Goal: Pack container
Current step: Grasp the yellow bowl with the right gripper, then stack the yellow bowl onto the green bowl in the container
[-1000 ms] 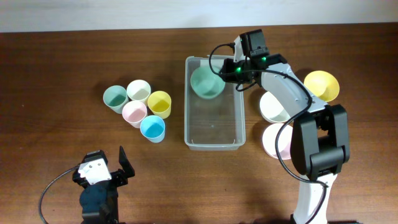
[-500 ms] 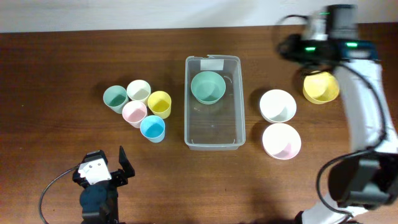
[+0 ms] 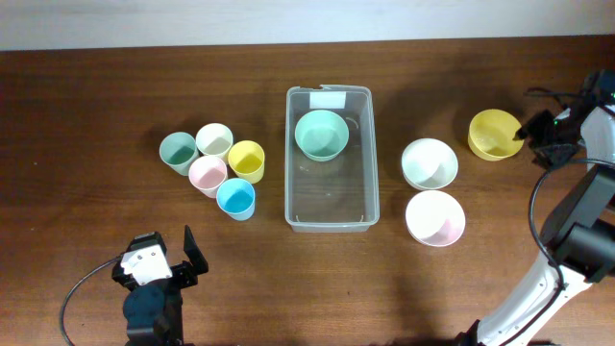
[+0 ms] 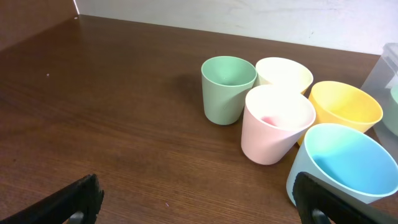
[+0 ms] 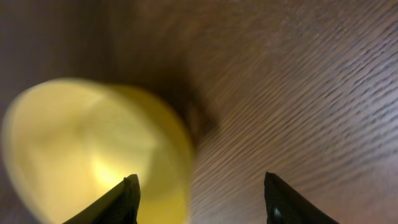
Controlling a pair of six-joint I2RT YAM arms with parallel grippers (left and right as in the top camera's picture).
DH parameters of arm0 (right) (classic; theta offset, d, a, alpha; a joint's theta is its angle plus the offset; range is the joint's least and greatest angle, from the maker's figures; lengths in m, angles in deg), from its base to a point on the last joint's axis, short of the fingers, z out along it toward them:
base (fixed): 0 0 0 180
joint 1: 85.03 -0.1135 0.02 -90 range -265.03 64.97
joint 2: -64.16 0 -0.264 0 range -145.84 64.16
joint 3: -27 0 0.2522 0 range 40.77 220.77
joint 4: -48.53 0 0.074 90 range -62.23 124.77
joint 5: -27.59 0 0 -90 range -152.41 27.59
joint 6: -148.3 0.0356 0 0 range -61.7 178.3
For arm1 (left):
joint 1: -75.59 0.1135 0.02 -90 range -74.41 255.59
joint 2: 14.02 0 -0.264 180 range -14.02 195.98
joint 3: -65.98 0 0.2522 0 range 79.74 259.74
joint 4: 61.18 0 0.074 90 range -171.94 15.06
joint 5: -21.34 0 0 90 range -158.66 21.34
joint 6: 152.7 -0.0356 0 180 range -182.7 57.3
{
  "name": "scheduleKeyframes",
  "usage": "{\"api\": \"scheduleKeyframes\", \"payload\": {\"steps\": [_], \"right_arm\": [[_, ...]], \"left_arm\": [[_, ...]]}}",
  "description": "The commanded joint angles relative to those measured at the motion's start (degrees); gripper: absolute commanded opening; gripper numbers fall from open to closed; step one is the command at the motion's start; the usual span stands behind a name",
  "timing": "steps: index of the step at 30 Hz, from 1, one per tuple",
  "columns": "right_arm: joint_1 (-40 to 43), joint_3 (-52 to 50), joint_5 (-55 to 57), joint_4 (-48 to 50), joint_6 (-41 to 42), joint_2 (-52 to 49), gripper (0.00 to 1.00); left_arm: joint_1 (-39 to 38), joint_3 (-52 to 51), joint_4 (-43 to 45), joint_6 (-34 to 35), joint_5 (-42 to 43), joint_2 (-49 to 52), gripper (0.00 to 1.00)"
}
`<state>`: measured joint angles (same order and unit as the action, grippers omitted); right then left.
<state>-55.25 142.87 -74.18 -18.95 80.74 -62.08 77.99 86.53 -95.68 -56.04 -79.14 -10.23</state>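
Observation:
The clear container [image 3: 332, 207] stands mid-table with its white label at the far end; its edge shows in the left wrist view [image 4: 388, 68]. A green bowl [image 3: 321, 134] sits inside it near the label. My right gripper [image 3: 535, 131] is open at the far right, beside the yellow bowl [image 3: 493, 134]. In the right wrist view its fingers [image 5: 202, 200] straddle the yellow bowl's rim [image 5: 93, 137], holding nothing. My left gripper [image 4: 199, 205] is open and empty, raised near the front left edge, also seen from overhead [image 3: 165, 258].
Several pastel cups stand left of the container: green [image 4: 227, 87], white [image 4: 283, 73], pink [image 4: 273, 124], yellow [image 4: 345, 109], blue [image 4: 345, 165]. A white bowl [image 3: 429, 162] and a pink-lined bowl [image 3: 434, 218] sit right of the container.
My right arm left the green bowl in the container and swung right, ending open beside the yellow bowl. The left arm has not moved.

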Motion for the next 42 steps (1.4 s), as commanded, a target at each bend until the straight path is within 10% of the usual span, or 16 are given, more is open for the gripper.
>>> {"api": "scheduleKeyframes", "payload": {"steps": [1, 7, 10, 18, 25, 32, 42], "right_arm": [[0.17, -0.09, -2.14, 1.6, 0.81, -3.58, 0.58], [0.13, -0.09, -9.51, 7.08, 0.76, -6.73, 0.36], [0.26, -0.09, -10.84, 7.13, 0.79, -6.56, 0.04], [-2.32, 7.54, -11.82, -2.99, -0.79, 2.36, 0.04], [-21.33, 21.51, -8.9, -19.93, -10.05, 9.2, 0.04], [-41.88, 21.64, 1.11, -18.12, -10.16, 4.57, 0.04], [-45.9, 21.29, -3.82, -12.81, -13.29, -5.38, 0.04]], "left_arm": [[-0.02, -0.44, 0.13, 0.11, 0.61, -0.44, 1.0], [-0.02, -0.44, 0.15, 0.13, 0.61, -0.44, 1.0], [-0.02, -0.44, 0.13, 0.11, 0.61, -0.44, 1.0], [-0.02, -0.44, 0.13, 0.13, 0.61, -0.44, 1.0], [-0.02, -0.44, 0.13, 0.13, 0.61, -0.44, 1.0], [-0.02, -0.44, 0.13, 0.13, 0.61, -0.44, 1.0], [-0.02, -0.44, 0.13, 0.11, 0.61, -0.44, 1.0]]}}
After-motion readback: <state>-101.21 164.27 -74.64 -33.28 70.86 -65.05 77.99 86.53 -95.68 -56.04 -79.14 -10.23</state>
